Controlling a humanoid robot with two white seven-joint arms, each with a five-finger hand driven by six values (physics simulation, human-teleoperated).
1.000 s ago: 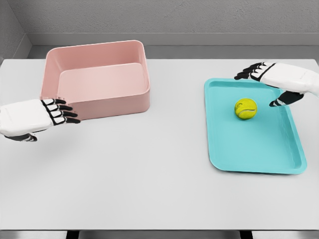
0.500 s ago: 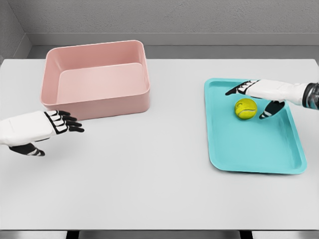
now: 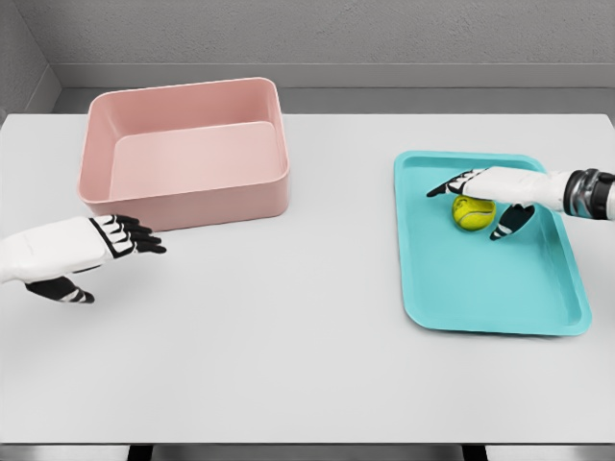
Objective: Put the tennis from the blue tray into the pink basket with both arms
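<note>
The tennis ball [image 3: 472, 213] sits in the far half of the blue tray [image 3: 480, 288], right under my right hand [image 3: 495, 189]. The hand is draped over the top of it, fingers spread past the ball's far-left side and the thumb hanging down on the near-right side, so it's bracketing the ball but not squeezing it yet. I'd call that hand apart, nothing gripped.

For this step I want the palm low and centred before I curl anything. If I close early from this angle, my guess is the ball squirts out sideways and rolls down the tray. So: settle down, close fingers and thumb evenly around the widest part, then lift straight up.

My left hand [image 3: 82, 248] is way off to the left of all that, hovering over the white table [image 3: 288, 365] with fingers loose and holding nothing, just in front of the pink basket [image 3: 187, 149]. Good spot for a handover later.
</note>
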